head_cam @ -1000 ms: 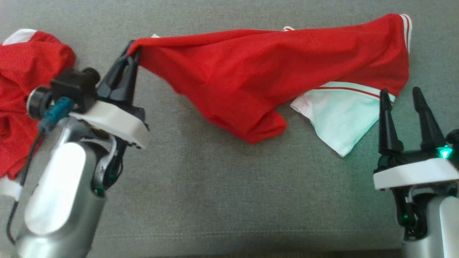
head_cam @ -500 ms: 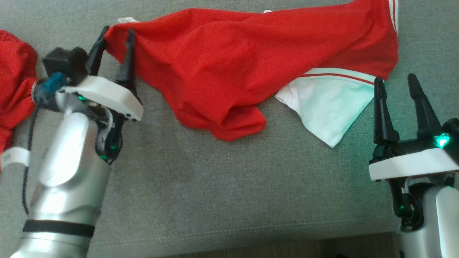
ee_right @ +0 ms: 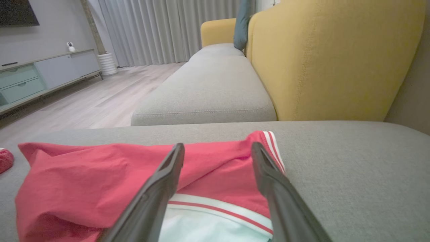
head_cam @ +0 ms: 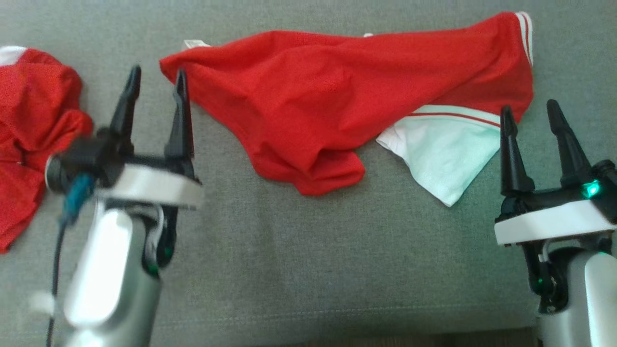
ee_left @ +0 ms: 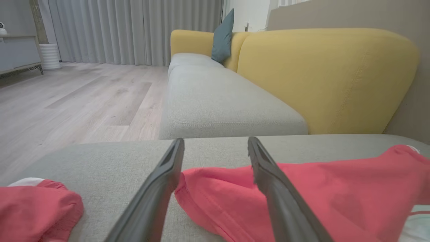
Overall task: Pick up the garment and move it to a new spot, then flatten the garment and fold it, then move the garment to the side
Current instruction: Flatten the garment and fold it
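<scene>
The red-and-white garment [head_cam: 337,106] lies rumpled across the far part of the grey cushion [head_cam: 308,270]; the move looks done, with flattening, folding and setting aside all left. Over the cushion's left side the left gripper [head_cam: 158,72] hangs, jaws spread and empty; over its right side the right gripper [head_cam: 529,107] likewise

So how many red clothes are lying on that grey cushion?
2. One red-and-white garment lies spread across the middle of the grey cushion; a bunched red garment sits at the far left, cut off by the picture's edge. More could lie beyond it.
</scene>
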{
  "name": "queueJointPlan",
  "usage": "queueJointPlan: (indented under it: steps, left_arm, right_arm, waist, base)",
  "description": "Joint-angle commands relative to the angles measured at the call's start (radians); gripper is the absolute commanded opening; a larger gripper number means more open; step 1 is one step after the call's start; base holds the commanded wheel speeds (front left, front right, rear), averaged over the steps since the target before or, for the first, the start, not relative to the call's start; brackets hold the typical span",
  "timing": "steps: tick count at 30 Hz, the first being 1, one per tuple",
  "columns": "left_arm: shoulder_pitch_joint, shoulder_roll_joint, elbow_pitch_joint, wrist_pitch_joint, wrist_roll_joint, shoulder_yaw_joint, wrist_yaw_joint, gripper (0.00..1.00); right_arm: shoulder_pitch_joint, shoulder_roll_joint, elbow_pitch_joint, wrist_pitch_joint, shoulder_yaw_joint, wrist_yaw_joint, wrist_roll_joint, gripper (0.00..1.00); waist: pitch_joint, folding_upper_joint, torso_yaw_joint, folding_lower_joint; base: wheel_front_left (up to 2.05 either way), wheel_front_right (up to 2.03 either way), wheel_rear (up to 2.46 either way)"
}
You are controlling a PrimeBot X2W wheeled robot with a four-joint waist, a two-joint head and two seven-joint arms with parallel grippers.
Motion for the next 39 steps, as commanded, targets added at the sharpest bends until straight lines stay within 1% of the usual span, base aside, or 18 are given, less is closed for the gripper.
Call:
queueJointPlan:
  steps: [1, 6, 12, 16, 24, 26, 28, 30, 31, 33, 35, 36, 39]
  left_arm:
    - [0.015, 0.013, -0.056, -0.011, 0.013, 0.043, 0.007, 1.0]
    - [0.139, -0.002, -0.154, -0.011, 0.047, 0.054, 0.023, 1.0]
    - [0.242, -0.02, -0.197, -0.011, 0.069, 0.053, 0.038, 1.0]
    - [0.265, -0.025, -0.196, -0.011, 0.079, 0.054, 0.04, 1.0]
    - [0.262, -0.025, -0.189, -0.011, 0.089, 0.056, 0.032, 1.0]
    - [0.256, -0.025, -0.181, -0.011, 0.092, 0.045, 0.021, 1.0]
    - [0.244, -0.03, -0.158, -0.007, 0.086, 0.019, -0.002, 1.0]
    - [0.223, -0.039, -0.124, 0.022, 0.079, -0.02, -0.033, 1.0]
    - [0.196, -0.051, -0.077, 0.06, 0.067, -0.064, -0.069, 1.0]
    - [0.167, -0.063, -0.022, 0.097, 0.048, -0.097, -0.095, 1.0]
    - [0.13, -0.072, 0.046, 0.113, 0.03, -0.122, -0.114, 1.0]
    - [0.13, -0.072, 0.046, 0.113, 0.03, -0.122, -0.114, 1.0]
    - [0.07, -0.083, 0.153, 0.121, 0.001, -0.147, -0.132, 1.0]
  right_arm:
    - [0.01, -0.003, -0.039, 0.005, 0.022, 0.004, -0.01, 1.0]
    - [0.04, -0.003, -0.038, 0.022, 0.028, 0.004, -0.026, 1.0]
    - [0.078, -0.003, -0.046, 0.038, 0.027, 0.004, -0.029, 1.0]
    - [0.088, -0.003, -0.055, 0.047, 0.027, 0.004, -0.027, 1.0]
    - [0.086, -0.003, -0.065, 0.052, 0.029, 0.004, -0.021, 1.0]
    - [0.085, -0.003, -0.065, 0.052, 0.029, 0.004, -0.019, 1.0]
    - [0.084, -0.003, -0.066, 0.052, 0.03, 0.004, -0.018, 1.0]
    - [0.081, -0.003, -0.068, 0.053, 0.031, 0.004, -0.017, 1.0]
    - [0.076, -0.003, -0.069, 0.055, 0.036, 0.004, -0.014, 1.0]
    - [0.068, -0.003, -0.07, 0.055, 0.042, 0.004, -0.012, 1.0]
    - [0.063, -0.003, -0.07, 0.053, 0.041, 0.004, -0.009, 1.0]
    - [0.063, -0.003, -0.07, 0.053, 0.041, 0.004, -0.009, 1.0]
    - [0.057, -0.003, -0.068, 0.051, 0.042, 0.004, -0.007, 1.0]
  waist:
    - [-0.02, 0.0, 0.009, 0.0]
    - [-0.069, 0.0, 0.02, 0.0]
    - [-0.11, 0.0, 0.029, 0.0]
    - [-0.117, 0.0, 0.032, 0.0]
    - [-0.108, 0.0, 0.032, 0.0]
    - [-0.104, 0.0, 0.032, 0.0]
    - [-0.096, 0.0, 0.031, 0.0]
    - [-0.084, 0.0, 0.029, 0.0]
    - [-0.07, 0.0, 0.025, 0.0]
    - [-0.055, 0.0, 0.018, 0.0]
    - [-0.04, 0.0, 0.015, 0.0]
    - [-0.04, 0.0, 0.015, 0.0]
    - [-0.021, 0.0, 0.007, 0.0]
  base:
    - [0.0, 0.0, 0.0]
    - [0.0, 0.0, 0.0]
    - [0.0, 0.0, 0.0]
    - [0.0, 0.0, 0.0]
    - [0.0, 0.0, 0.0]
    - [0.0, 0.0, 0.0]
    - [0.0, 0.0, 0.0]
    - [0.0, 0.0, 0.0]
    - [0.0, 0.0, 0.0]
    - [0.0, 0.0, 0.0]
    - [0.0, 0.0, 0.0]
    - [0.0, 0.0, 0.0]
    - [0.0, 0.0, 0.0]
